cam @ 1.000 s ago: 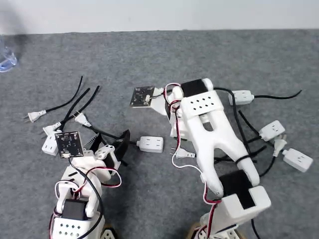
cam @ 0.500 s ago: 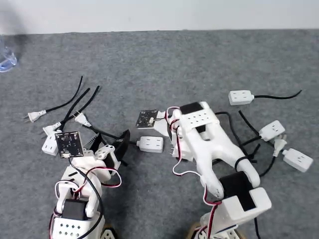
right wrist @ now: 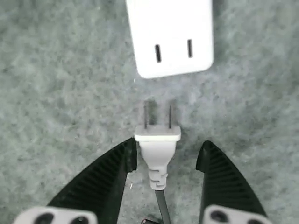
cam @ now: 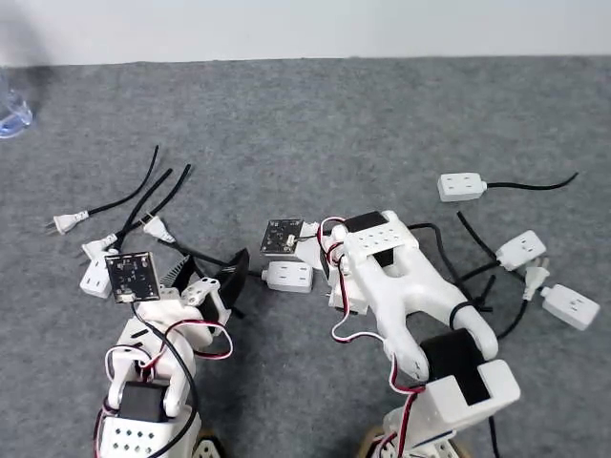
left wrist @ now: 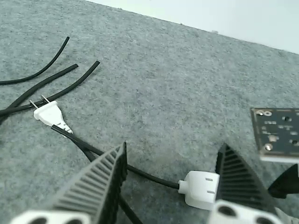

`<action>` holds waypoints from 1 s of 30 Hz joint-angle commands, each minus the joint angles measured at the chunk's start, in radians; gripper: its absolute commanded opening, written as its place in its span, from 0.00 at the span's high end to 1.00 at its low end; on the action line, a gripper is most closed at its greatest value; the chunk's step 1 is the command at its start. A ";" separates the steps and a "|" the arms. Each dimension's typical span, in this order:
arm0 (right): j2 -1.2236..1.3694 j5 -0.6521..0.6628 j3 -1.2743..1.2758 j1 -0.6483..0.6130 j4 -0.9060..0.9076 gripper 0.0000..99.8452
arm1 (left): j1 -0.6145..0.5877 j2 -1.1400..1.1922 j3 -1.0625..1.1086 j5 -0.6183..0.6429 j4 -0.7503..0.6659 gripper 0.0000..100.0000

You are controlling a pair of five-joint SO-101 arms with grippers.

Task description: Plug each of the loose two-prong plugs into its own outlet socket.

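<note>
While the right end effector gapes astride a two-prong plug facing an outlet socket, the left end effector gapes empty.

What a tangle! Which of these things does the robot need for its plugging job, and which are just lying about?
Job: plug inside the open right claw; socket facing it; other plugs and sockets across the mat.
Lying about: clear plastic thing at the far corner.
</note>
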 commanded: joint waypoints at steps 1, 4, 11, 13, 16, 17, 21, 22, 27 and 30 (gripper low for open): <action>-0.036 -0.009 -0.003 -0.002 -0.028 0.78 | 0.006 -0.002 -0.012 -0.005 0.002 0.71; -0.036 -0.008 0.023 -0.002 -0.073 0.82 | 0.006 -0.002 -0.012 -0.005 0.002 0.71; -0.036 -0.008 0.051 0.001 -0.107 0.90 | 0.006 -0.002 -0.012 -0.005 0.002 0.71; -0.036 0.021 0.054 0.001 -0.101 0.91 | 0.006 -0.002 -0.012 -0.005 0.002 0.71; -0.038 0.084 0.072 -0.002 -0.108 0.99 | 0.006 -0.002 -0.012 -0.005 0.002 0.71; -0.041 0.092 0.072 -0.002 -0.107 0.99 | 0.006 -0.002 -0.012 -0.005 0.002 0.71; -0.087 0.029 0.031 -0.019 -0.061 0.99 | 0.006 -0.002 -0.012 -0.005 0.002 0.71; -0.110 0.011 0.006 -0.028 -0.027 0.99 | 0.006 -0.003 -0.012 -0.005 0.002 0.71; -0.243 -0.074 -0.130 -0.097 0.159 0.99 | 0.011 -0.008 -0.012 0.000 -0.049 0.71; -0.288 -0.163 -0.204 -0.156 0.211 0.99 | 0.049 -0.008 -0.012 0.005 -0.150 0.71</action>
